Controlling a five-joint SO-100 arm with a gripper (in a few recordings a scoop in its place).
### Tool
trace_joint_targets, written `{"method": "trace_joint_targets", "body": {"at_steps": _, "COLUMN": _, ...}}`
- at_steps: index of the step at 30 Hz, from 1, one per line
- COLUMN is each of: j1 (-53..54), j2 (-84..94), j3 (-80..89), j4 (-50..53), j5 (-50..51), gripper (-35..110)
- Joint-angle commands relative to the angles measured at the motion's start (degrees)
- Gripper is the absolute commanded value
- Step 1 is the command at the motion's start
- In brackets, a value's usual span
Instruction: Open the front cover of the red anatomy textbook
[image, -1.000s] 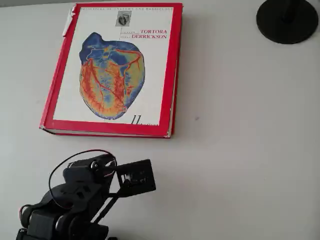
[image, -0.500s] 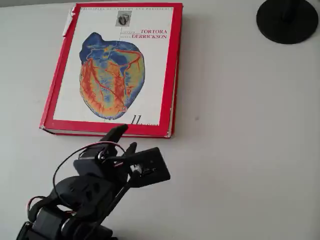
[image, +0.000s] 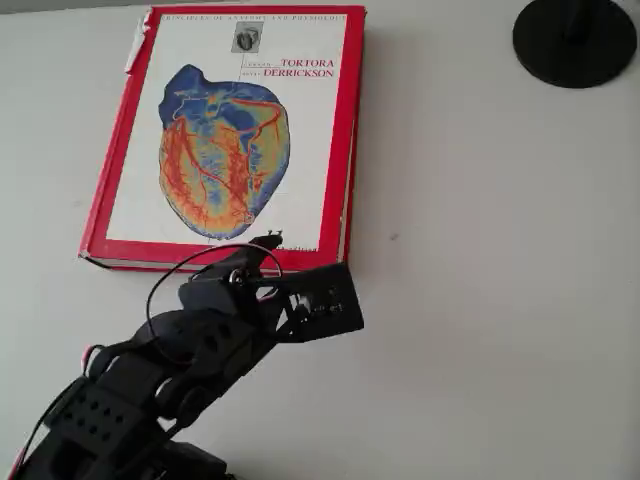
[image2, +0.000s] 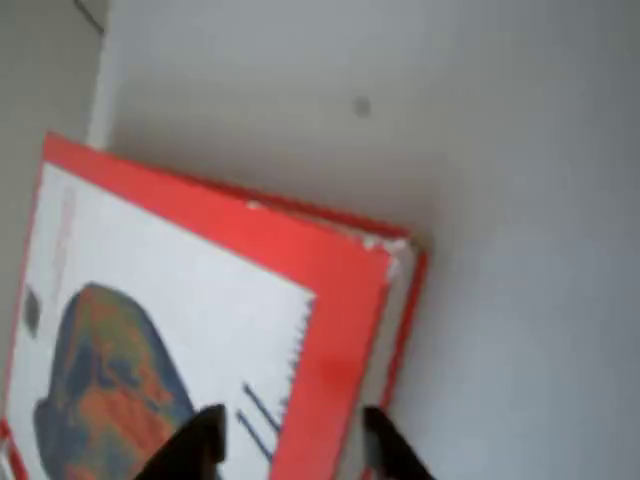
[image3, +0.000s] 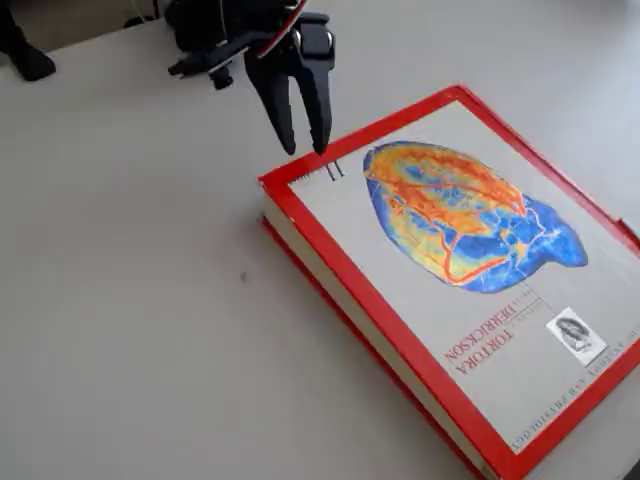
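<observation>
The red anatomy textbook (image: 225, 140) lies flat on the table (image: 480, 300), its front cover (image3: 450, 240) shut; nothing is opened yet; the end effector (image3: 303, 125), fingers slightly spread and empty, hangs over the book's near corner; lifting remains.

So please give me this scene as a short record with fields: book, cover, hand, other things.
book: red anatomy textbook, lying flat on the white table
cover: front cover closed, heart picture facing up
hand: hand open, fingers pointing down over the corner of the book nearest the arm; contact with the cover cannot be told
other things: black round base at the table's top right in the overhead view
</observation>
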Motion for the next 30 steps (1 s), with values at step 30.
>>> {"method": "trace_joint_targets", "body": {"at_steps": 30, "j1": 0.18, "j2": -14.06, "j3": -11.69, "j4": -11.78, "j5": -0.18, "gripper": 20}}
